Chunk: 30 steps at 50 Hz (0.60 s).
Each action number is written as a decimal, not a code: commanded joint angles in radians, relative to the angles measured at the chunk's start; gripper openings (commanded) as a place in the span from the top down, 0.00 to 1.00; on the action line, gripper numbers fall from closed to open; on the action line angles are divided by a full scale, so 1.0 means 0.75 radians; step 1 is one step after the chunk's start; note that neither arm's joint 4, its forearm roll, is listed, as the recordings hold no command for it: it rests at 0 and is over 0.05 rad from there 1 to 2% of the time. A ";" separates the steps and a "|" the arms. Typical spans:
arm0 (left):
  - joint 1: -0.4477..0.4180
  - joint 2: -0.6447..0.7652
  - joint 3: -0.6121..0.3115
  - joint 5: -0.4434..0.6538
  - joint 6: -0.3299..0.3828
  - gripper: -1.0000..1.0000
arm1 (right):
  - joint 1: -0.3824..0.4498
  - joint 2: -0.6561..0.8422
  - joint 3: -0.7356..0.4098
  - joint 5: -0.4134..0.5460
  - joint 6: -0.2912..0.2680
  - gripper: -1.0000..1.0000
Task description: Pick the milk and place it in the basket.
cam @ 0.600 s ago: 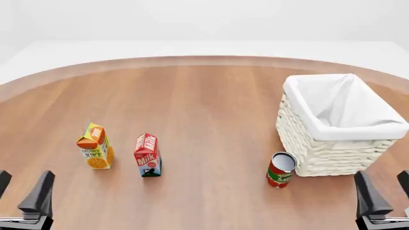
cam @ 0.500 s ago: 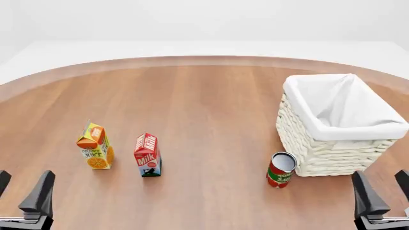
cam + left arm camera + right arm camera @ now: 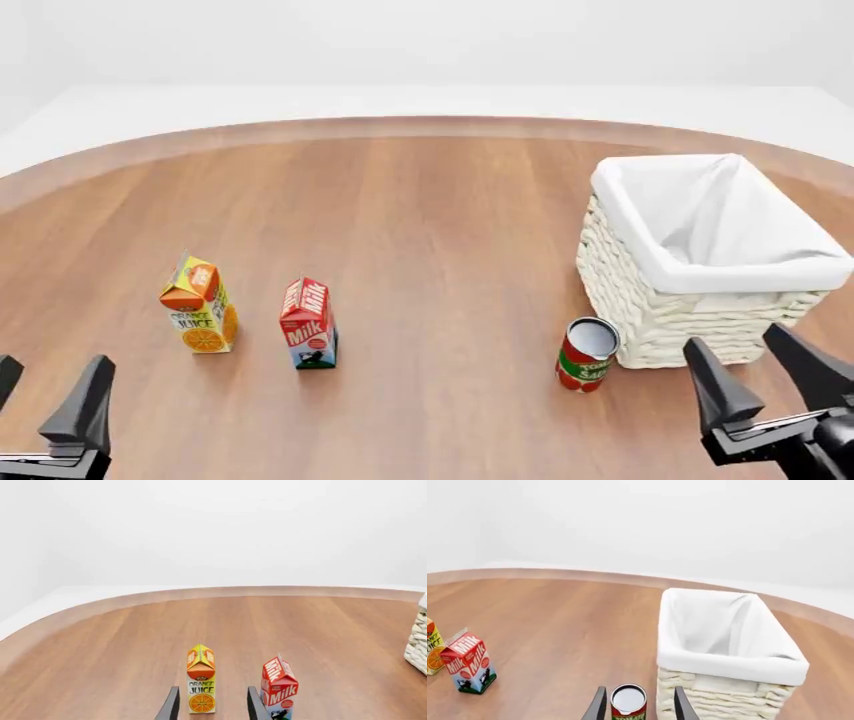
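On the bench (image 3: 427, 200) there are two cartons: one milk (image 3: 308, 325) and one orange juice (image 3: 198, 306). There is one can (image 3: 586, 354), red with a silver top. There is one basket (image 3: 707, 262), lined with white cloth. Four things in all stand there.

"Milk" on milk (image 3: 308, 324), "ORANGE JUICE" on juice carton (image 3: 199, 306)

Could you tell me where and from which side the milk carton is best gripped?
Grip the milk across its flat side walls, below the gabled top; it stands upright. Probably come from the near side or above: the orange juice carton stands close on its left.
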 commanded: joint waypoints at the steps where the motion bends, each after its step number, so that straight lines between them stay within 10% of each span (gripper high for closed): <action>1: 0.000 0.000 0.000 0.000 0.000 0.00 | 0.111 0.136 -0.018 -0.107 -0.004 0.00; 3: 0.000 0.000 0.000 0.000 0.000 0.00 | 0.147 0.192 -0.026 -0.163 0.074 0.00; 30: 0.000 0.000 0.000 0.000 0.000 0.00 | 0.411 0.762 -0.140 -0.516 0.010 0.00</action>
